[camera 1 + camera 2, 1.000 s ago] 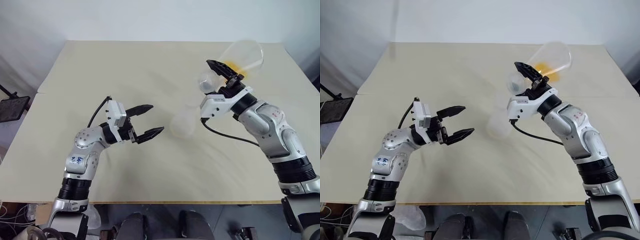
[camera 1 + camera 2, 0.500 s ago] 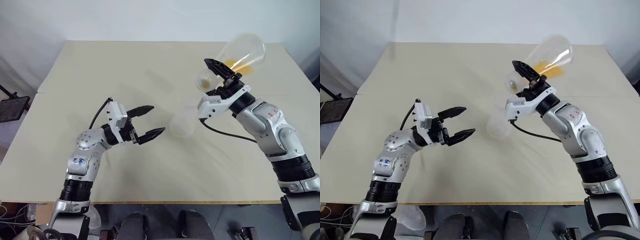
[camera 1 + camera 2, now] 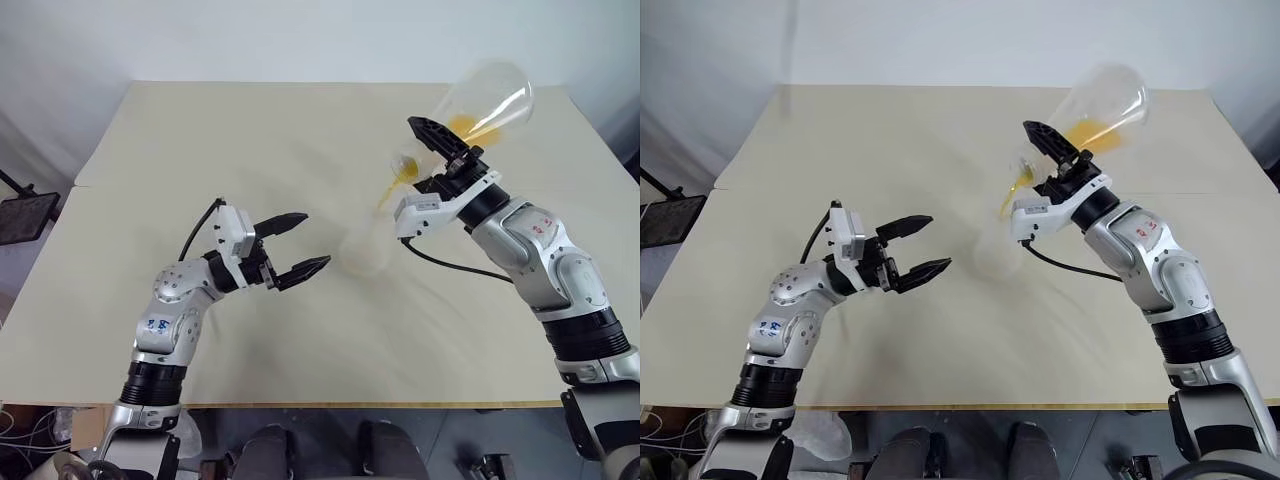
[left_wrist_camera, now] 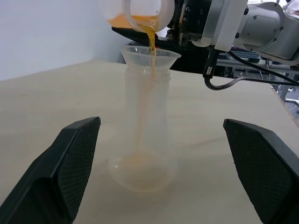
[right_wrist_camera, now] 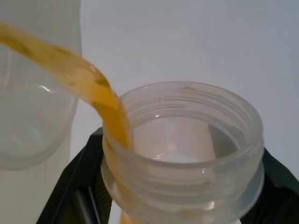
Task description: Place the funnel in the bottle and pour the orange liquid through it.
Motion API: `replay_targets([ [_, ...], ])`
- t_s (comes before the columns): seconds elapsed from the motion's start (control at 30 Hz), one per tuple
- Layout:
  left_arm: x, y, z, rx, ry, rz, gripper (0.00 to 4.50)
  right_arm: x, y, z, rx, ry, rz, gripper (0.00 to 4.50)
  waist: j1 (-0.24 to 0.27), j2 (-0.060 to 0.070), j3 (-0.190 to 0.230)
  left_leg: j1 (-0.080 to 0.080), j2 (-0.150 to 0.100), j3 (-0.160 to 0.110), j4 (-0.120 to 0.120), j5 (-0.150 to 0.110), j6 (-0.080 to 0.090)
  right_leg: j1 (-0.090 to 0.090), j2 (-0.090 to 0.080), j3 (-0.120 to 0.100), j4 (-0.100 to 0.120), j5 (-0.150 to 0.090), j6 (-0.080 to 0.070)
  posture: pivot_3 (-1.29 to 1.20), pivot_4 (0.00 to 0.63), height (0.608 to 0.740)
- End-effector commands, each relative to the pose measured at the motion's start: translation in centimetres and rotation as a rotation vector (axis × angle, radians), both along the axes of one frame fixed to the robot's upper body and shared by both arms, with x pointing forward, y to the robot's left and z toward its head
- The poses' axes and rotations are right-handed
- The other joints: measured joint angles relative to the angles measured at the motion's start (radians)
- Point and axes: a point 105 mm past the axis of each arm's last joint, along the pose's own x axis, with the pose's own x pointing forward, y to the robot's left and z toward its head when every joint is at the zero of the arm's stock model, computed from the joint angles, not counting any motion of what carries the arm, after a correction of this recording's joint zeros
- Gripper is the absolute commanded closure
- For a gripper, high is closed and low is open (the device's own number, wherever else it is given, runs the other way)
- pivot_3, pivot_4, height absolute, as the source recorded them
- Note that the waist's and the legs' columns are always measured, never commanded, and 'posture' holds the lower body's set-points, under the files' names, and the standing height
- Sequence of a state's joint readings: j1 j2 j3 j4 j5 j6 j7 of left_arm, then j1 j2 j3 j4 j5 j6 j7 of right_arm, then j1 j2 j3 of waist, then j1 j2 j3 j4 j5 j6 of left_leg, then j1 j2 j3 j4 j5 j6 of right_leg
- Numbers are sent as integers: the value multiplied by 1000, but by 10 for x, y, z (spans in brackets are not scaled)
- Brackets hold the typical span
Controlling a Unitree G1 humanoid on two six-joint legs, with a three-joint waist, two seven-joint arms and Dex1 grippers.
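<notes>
Orange liquid now streams from the tipped flask, gripped in the right gripper jaws, seemingly into the funnel on the mid-table bottle; left gripper jaws open nearby.

Orange liquid streams over the flask's threaded mouth.
</notes>
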State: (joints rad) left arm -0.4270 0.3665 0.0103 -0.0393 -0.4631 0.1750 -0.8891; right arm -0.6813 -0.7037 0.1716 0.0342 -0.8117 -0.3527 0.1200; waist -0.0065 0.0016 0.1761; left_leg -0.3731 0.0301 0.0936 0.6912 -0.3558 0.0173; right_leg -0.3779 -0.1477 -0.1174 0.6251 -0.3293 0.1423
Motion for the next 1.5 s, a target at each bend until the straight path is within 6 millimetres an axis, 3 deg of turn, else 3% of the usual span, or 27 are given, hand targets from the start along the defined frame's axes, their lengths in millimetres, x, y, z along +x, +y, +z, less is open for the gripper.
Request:
replay_targets([
  [0.03,-7,-5,8,-9,-42,-23,0,-6,-1,19,-29,-98,-2,1751,0,0,0,0,0,0,0,0,0,0,0,0,0,0,0,0,150,740],
  [1.5,-7,-4,8,-18,-56,-2,0,-4,7,19,-81,-164,14,1751,-1,0,0,0,0,0,0,0,0,0,0,0,0,0,0,0,150,740],
])
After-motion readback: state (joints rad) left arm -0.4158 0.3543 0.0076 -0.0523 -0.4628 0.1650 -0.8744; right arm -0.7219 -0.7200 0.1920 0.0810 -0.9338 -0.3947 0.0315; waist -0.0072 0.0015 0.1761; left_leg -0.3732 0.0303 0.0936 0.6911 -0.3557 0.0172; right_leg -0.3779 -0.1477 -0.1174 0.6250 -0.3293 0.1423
